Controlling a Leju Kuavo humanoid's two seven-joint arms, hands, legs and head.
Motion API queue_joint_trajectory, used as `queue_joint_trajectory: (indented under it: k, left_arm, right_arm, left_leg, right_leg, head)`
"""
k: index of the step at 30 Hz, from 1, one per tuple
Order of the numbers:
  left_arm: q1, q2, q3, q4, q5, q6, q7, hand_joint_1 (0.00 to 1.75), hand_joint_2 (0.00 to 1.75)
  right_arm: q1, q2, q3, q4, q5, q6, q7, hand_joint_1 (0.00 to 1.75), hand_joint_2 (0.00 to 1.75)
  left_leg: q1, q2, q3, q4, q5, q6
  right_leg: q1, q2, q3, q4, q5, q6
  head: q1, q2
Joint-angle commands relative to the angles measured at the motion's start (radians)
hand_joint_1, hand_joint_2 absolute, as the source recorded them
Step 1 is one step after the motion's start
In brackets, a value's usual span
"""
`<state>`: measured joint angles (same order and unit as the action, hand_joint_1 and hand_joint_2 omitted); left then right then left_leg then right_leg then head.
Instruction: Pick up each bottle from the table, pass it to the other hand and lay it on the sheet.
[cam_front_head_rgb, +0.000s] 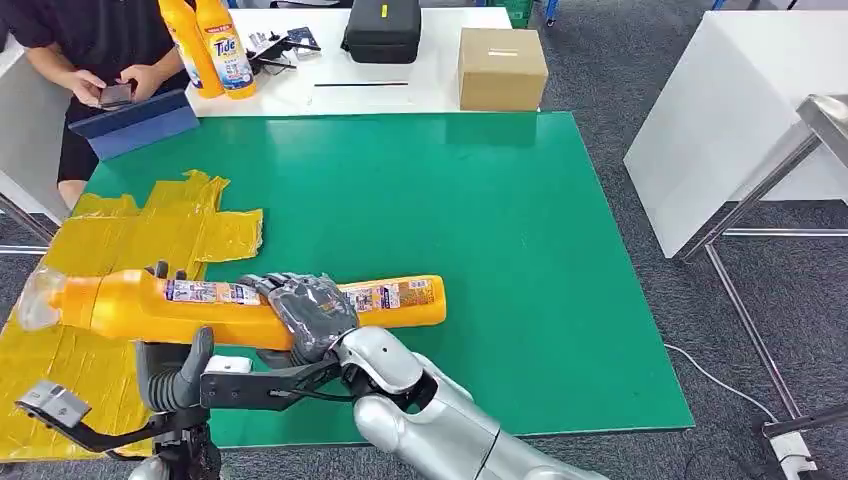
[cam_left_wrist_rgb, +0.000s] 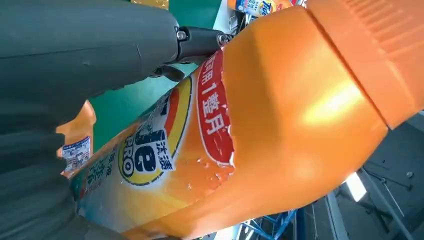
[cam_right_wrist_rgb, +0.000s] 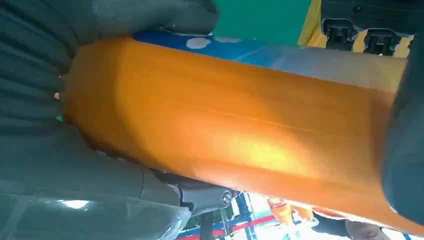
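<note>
Both the right robot hand (cam_front_head_rgb: 305, 312) and left robot hand (cam_front_head_rgb: 172, 372) grasp one orange bottle (cam_front_head_rgb: 130, 300) above the yellow sheet (cam_front_head_rgb: 120, 240) at the green desk's (cam_front_head_rgb: 480, 230) near-left edge; open room lies right.

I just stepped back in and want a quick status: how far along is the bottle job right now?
Done: nothing lies on the yellow sheet yet. In hand: one orange bottle is held level over the sheet's edge, the right hand wrapped around its bottom end and the left hand at it from below, so it looks mid-handover. Left: laying it down, then the other orange bottle on the green desk.
</note>
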<state>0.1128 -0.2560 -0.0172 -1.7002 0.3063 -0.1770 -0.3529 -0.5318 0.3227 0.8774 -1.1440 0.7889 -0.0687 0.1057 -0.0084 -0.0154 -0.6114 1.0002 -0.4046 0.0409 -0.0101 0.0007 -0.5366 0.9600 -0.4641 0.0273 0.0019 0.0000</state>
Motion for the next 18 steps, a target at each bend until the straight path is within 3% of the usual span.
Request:
queue_joint_trajectory:
  k: [1,14,15,16,18]
  left_arm:
    - [-0.026,0.037,-0.002,0.003,0.007,0.019,-0.003,0.00,1.75]
    - [0.022,0.043,-0.014,-0.065,0.036,0.016,-0.007,0.00,1.75]
    - [0.024,0.043,-0.017,-0.068,0.037,0.015,-0.008,1.57,1.75]
    - [0.028,0.043,-0.019,-0.073,0.040,0.010,-0.011,1.75,1.75]
    - [0.029,0.041,-0.022,-0.079,0.045,0.004,-0.013,1.75,1.75]
  right_arm:
    - [0.019,-0.015,0.167,0.032,0.037,0.021,-0.020,1.68,1.75]
    - [0.036,-0.039,0.224,0.008,0.014,0.033,-0.008,1.66,1.75]
    - [0.037,-0.040,0.224,0.007,0.014,0.034,-0.008,1.64,1.75]
    - [0.039,-0.041,0.224,0.005,0.014,0.035,-0.008,1.68,1.75]
    - [0.041,-0.043,0.222,0.001,0.014,0.038,-0.008,1.68,1.75]
  left_leg:
    - [0.001,0.001,0.004,-0.001,-0.001,-0.003]
    - [0.001,-0.001,0.004,-0.001,-0.001,-0.004]
    - [0.001,-0.001,0.002,-0.001,0.000,-0.003]
    - [0.001,-0.001,0.005,-0.002,-0.001,-0.004]
    - [0.001,-0.001,0.005,-0.001,-0.001,-0.004]
  right_leg:
    - [0.000,0.000,0.003,-0.001,-0.001,-0.001]
    - [0.000,-0.002,0.004,-0.002,-0.001,-0.002]
    - [-0.001,-0.002,0.001,-0.002,-0.001,-0.002]
    - [-0.001,-0.003,0.004,-0.002,-0.001,-0.002]
    - [-0.001,-0.003,0.004,-0.002,-0.001,-0.002]
  head:
    - [0.000,0.000]
    - [0.000,0.000]
    - [0.000,0.000]
    - [0.000,0.000]
    - [0.000,0.000]
